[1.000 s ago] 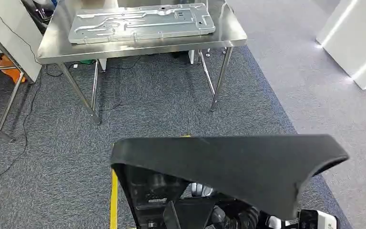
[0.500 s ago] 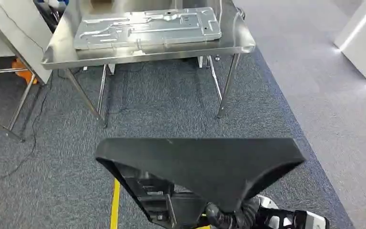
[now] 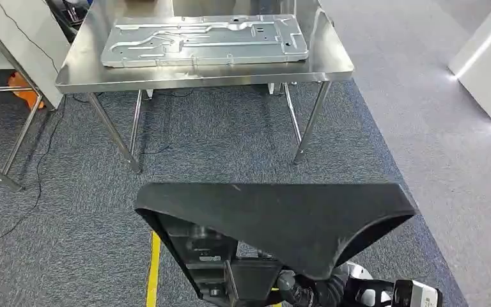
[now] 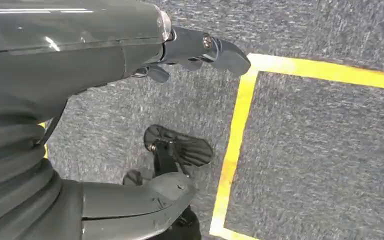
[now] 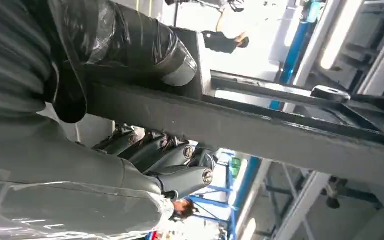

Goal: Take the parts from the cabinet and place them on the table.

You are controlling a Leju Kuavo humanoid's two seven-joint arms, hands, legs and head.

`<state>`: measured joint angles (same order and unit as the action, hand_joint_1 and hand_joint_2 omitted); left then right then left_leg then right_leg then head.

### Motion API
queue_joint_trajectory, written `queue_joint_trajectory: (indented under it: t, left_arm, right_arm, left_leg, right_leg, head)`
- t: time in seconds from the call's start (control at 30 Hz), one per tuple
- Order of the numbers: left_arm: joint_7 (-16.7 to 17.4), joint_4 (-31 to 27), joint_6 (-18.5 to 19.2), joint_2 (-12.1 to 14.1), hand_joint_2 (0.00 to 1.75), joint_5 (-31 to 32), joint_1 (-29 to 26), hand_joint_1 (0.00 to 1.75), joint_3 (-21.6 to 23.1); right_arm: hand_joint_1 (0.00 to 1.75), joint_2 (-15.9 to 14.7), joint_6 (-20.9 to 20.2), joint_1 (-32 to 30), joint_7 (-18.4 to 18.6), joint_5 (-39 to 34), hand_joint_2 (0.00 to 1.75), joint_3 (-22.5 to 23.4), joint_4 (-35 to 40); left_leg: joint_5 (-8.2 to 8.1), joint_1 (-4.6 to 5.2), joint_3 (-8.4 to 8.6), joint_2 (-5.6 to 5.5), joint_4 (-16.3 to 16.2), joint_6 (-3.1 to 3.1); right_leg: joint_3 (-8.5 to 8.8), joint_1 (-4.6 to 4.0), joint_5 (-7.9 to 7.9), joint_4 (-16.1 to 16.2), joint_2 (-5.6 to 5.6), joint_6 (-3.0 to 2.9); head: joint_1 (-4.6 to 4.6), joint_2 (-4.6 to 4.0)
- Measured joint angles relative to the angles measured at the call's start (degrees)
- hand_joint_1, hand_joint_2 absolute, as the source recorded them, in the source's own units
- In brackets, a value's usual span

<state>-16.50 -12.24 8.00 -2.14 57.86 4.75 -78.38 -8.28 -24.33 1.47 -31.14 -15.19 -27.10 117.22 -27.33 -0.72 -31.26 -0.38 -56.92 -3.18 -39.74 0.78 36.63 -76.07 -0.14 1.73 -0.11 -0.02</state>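
In the head view we see a large black part [image 3: 281, 220] low in the picture, close to our body. It has a wide flat top, almost a triangle, and a black frame under it. It is above the grey carpet [image 3: 230, 153] and well apart from the table.

In the right wrist view our right hand [image 5: 145, 150] holds this part: the thumb [image 5: 130, 40] lies on one side of a dark bar of the part [image 5: 260, 132] and the darker fingers [image 5: 180, 155] are curled on the other side, so the bar is gripped between them.

In the left wrist view our left hand [image 4: 145, 55] is over the carpet. Its fingers [image 4: 215, 47] are a little bent and apart from the thumb [image 4: 145, 195], and nothing is between them, so this hand is open and holds nothing. Under it a yellow tape line [image 4: 235, 145] runs on the carpet.

Far in the scene stands a steel table [image 3: 329, 61] on thin legs. On it lies a flat grey metal sheet [image 3: 204, 39] with pressed ribs and holes; it covers only part of the tabletop. At the far right there is a white cabinet [image 3: 486, 57]. At the left edge we see another steel frame [image 3: 9, 144] and a thin black cable [image 3: 38, 173] on the carpet.
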Motion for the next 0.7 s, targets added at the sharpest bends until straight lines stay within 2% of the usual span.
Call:
queue_joint_trajectory:
  t: [0.03, 0.1, 0.13, 0.17, 0.27, 0.3, 0.33, 0.37, 0.43, 0.47, 0.5, 0.53, 0.57, 0.6, 0.63, 0.67, 0.7]
  left_arm:
    - [0.0, 0.0, 0.0, 0.0, 1.75, 0.1, 0.0, 0.0, 0.0]
    - [0.0, 0.0, 0.2, 0.0, 1.75, 0.2, 0.0, 0.0, 0.0]
    - [0.0, 0.0, 0.2, -0.1, 1.75, 0.2, 0.0, 0.0, 0.0]
    - [0.0, 0.0, 0.2, -0.2, 1.75, 0.2, 0.1, 0.0, 0.0]
    - [-0.1, 0.0, 0.2, -0.2, 1.75, 0.3, 0.2, 0.0, 0.0]
    - [-0.1, 0.0, 0.2, -0.1, 1.75, 0.3, 0.3, 0.0, 0.0]
    - [-0.1, 0.0, 0.2, -0.2, 1.75, 0.3, 0.3, 0.0, 0.0]
    - [-0.1, 0.0, 0.2, -0.2, 1.75, 0.3, 0.4, 0.0, 0.0]
    - [-0.1, 0.0, 0.2, -0.2, 1.75, 0.3, 0.4, 0.0, 0.0]
    - [-0.1, 0.0, 0.2, -0.2, 1.75, 0.3, 0.2, 0.0, 0.0]
    - [-0.1, 0.0, 0.2, -0.2, 1.75, 0.3, 0.1, 0.0, 0.0]
    - [-0.1, 0.0, 0.2, -0.2, 1.75, 0.3, 0.0, 0.0, 0.0]
    - [-0.2, 0.0, 0.2, -0.2, 1.75, 0.3, 0.0, 0.0, 0.0]
    - [-0.2, 0.0, 0.2, -0.2, 1.75, 0.3, 0.0, 0.0, 0.0]
    - [-0.2, 0.0, 0.2, -0.2, 1.75, 0.3, -0.1, 0.0, 0.0]
    - [-0.2, 0.0, 0.2, -0.2, 1.75, 0.3, -0.1, 0.0, 0.0]
    - [-0.4, 0.0, 0.3, -0.2, 1.75, 0.3, 0.0, 0.0, 0.0]
  right_arm:
    - [1.43, 0.0, 0.1, 0.0, 0.0, 0.0, 1.75, 0.0, 0.0]
    - [1.43, 0.0, 0.5, 0.0, 0.0, 0.0, 1.75, 0.0, 0.0]
    - [1.43, -0.1, 0.5, 0.0, -0.1, 0.0, 1.75, 0.0, 0.0]
    - [1.43, -0.1, 0.7, -0.1, -0.1, 0.0, 1.75, 0.1, 0.0]
    - [1.43, -0.1, 0.7, -0.1, -0.2, 0.0, 1.75, 0.1, 0.1]
    - [1.43, -0.1, 0.7, -0.1, -0.2, 0.0, 1.75, 0.1, 0.3]
    - [1.43, -0.1, 0.7, -0.1, -0.2, 0.0, 1.75, 0.1, 0.4]
    - [1.43, -0.1, 0.6, 0.0, -0.2, 0.0, 1.75, 0.1, 0.4]
    - [1.43, -0.1, 0.6, -0.1, -0.2, 0.1, 1.75, 0.1, 0.4]
    - [1.43, -0.1, 0.6, -0.2, -0.2, 0.1, 1.75, 0.1, 0.4]
    - [1.43, -0.1, 0.7, -0.3, -0.2, 0.1, 1.75, 0.1, 0.4]
    - [1.43, -0.1, 0.8, -0.4, -0.3, 0.1, 1.75, 0.1, 0.4]
    - [1.43, -0.1, 0.9, -0.6, -0.4, 0.2, 1.75, 0.1, 0.4]
    - [1.43, -0.1, 1.0, -0.7, -0.5, 0.2, 1.75, 0.1, 0.4]
    - [1.43, -0.1, 1.0, -0.7, -0.6, 0.2, 1.75, 0.1, 0.4]
    - [1.43, -0.1, 1.3, -0.7, -0.6, 0.3, 1.75, 0.1, 0.4]
    - [1.43, -0.1, 1.6, -0.7, -0.7, 0.3, 1.75, 0.1, 0.5]
  left_leg:
    - [-0.49, 0.0, 0.66, -0.09, 0.0, 0.09]
    - [-1.58, 0.03, 2.33, -0.32, 0.0, 0.4]
    - [-2.07, 0.03, 2.69, -0.41, 0.1, 0.63]
    - [-2.67, 0.43, 2.96, -0.47, 0.0, 1.14]
    - [-3.16, 0.06, 3.42, -0.44, 0.6, 2.01]
    - [-3.45, 0.44, 3.89, -0.32, 0.9, 2.43]
    - [-3.96, 0.16, 3.9, -0.11, 0.0, 2.54]
    - [-5.44, 0.1, 2.64, 0.02, -2.6, 2.65]
    - [-9.39, -0.11, -2.83, 0.03, -12.2, 3.13]
    - [-10.28, -0.17, -5.48, 0.03, -16.1, 3.39]
    - [-9.76, -0.28, -7.24, 0.03, -18.0, 3.6]
    - [-7.86, -0.44, -7.5, 0.06, -16.9, 3.75]
    - [-4.47, -0.63, -6.43, 0.09, -13.1, 3.8]
    - [-0.53, -0.8, -4.41, 0.17, -7.5, 3.83]
    - [1.93, -0.89, -2.91, 0.37, -2.8, 3.81]
    - [0.93, -0.4, -2.58, 0.41, -2.8, 3.77]
    - [0.55, -0.32, -1.83, 0.32, -1.6, 2.96]
  right_leg:
    - [-0.03, 0.12, -2.78, 2.0, 0.0, 0.03]
    - [3.17, 0.08, -10.24, 12.0, 0.02, -0.44]
    - [4.5, -0.15, -12.72, 16.4, 0.11, -0.94]
    - [5.35, -0.52, -11.64, 17.4, 0.11, -1.24]
    - [5.5, -0.82, -10.92, 17.7, 0.18, -1.95]
    - [5.99, -0.24, -11.02, 18.6, 0.24, -2.22]
    - [6.74, -0.03, -11.1, 19.2, 0.06, -2.48]
    - [7.26, 0.08, -10.86, 19.5, -0.09, -2.96]
    - [7.85, 0.02, -10.16, 19.5, -0.26, -3.21]
    - [8.08, 0.01, -9.8, 19.4, -0.26, -3.19]
    - [8.41, 0.04, -9.4, 19.3, -0.2, -3.15]
    - [8.86, 0.07, -8.99, 19.3, -0.13, -3.0]
    - [9.56, 0.16, -8.37, 19.1, -0.06, -2.78]
    - [10.44, 0.29, -7.64, 18.9, -0.05, -2.47]
    - [11.19, 0.35, -7.0, 18.9, -0.09, -2.08]
    - [11.31, 0.06, -6.69, 19.1, -0.07, -1.64]
    - [11.13, -0.01, -6.57, 18.8, 0.08, -1.22]
  head:
    - [0.0, 0.0]
    - [0.0, 0.0]
    - [0.0, 0.0]
    - [0.0, 0.0]
    - [0.02, 0.0]
    - [0.0, 0.0]
    - [0.02, 0.0]
    - [0.0, 0.0]
    - [0.02, 0.0]
    - [0.02, 0.0]
    - [0.02, 0.0]
    - [0.0, 0.0]
    - [0.02, 0.0]
    - [0.0, 0.0]
    - [0.02, 0.0]
    - [0.04, 0.0]
    - [-0.02, 0.02]
